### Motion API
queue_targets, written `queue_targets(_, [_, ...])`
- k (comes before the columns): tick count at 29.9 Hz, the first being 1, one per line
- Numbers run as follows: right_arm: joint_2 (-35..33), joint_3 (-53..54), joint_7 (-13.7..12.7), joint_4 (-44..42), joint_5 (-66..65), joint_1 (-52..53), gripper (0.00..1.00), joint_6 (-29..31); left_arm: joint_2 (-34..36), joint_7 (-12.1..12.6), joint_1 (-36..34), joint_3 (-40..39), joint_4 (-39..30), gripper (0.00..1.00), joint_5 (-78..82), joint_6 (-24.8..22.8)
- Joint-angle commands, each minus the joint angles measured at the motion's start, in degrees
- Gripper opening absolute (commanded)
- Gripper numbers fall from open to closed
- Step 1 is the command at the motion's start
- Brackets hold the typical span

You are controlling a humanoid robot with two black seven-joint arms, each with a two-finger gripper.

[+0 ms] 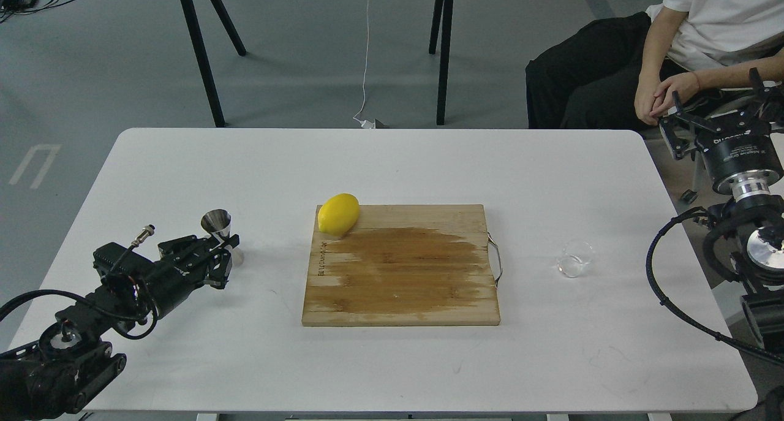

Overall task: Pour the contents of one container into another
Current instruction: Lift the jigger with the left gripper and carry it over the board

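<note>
The shiny steel jigger [217, 223] stands at the table's left side, slightly tilted. My left gripper [224, 254] reaches in from the lower left, and its fingers are shut around the jigger's waist and lower cone, which they partly hide. The small clear glass cup [574, 259] stands alone on the right side of the table, to the right of the board. My right gripper [713, 105] hangs open beyond the table's right edge, well behind the cup and apart from it, with nothing between its fingers.
A wooden cutting board [401, 286] with a wet stain lies mid-table, with a yellow lemon [338, 214] on its far left corner. A seated person [674, 47] is close behind my right gripper. Black table legs [199, 53] stand on the floor beyond.
</note>
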Motion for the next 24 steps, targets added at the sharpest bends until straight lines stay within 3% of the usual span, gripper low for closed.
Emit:
queue_targets(1, [-0.16, 0.09, 0.09, -0.04, 0.0, -0.04, 1.0, 0.0, -0.06, 0.0, -0.11, -0.49, 0.0, 0.11, -0.11, -0.01])
queue_targets(9, [-0.34, 0.36, 0.0, 0.04, 0.0, -0.04, 1.0, 0.0, 0.55, 0.0, -6.51, -0.67, -2.63, 0.09, -0.82, -0.01])
queue_targets(17, [-1.3, 0.44, 0.0, 0.48, 0.09, -0.04, 1.0, 0.0, -0.24, 0.0, -15.04, 0.21, -14.05, 0.09, 0.24, -0.01])
queue_targets(21, [-2.36, 0.53, 0.0, 0.49, 0.09, -0.21, 1.0, 0.0, -2.95, 0.0, -17.25, 0.91, -19.94, 0.07, 4.35, -5.15])
queue_targets(24, [-2.63, 0.62, 0.09, 0.48, 0.09, -1.0, 1.0, 0.0, -6.9, 0.0, -17.6, 4.15, -21.01, 0.06, 7.11, -5.86])
